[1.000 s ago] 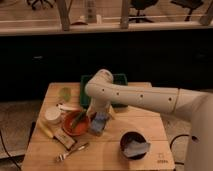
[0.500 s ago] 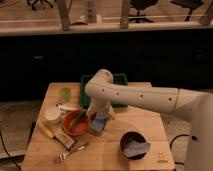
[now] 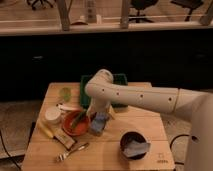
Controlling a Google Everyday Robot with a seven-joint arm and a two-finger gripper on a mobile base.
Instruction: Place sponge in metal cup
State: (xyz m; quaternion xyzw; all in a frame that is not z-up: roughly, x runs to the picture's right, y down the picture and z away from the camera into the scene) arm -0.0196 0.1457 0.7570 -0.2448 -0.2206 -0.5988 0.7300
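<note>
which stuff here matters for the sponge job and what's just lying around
Job: blue sponge; end effector, just above it beside the red bowl; metal cup, not identifiable.
Lying about: red bowl, white cup, fork, dark bowl, green tray.

Gripper [image 3: 102, 114] at counter [image 3: 112, 156] centre, blurred, merges with sponge [image 3: 99, 122]. At far edge green bin [image 3: 120, 80] half hidden behind arm [image 3: 137, 96].
</note>
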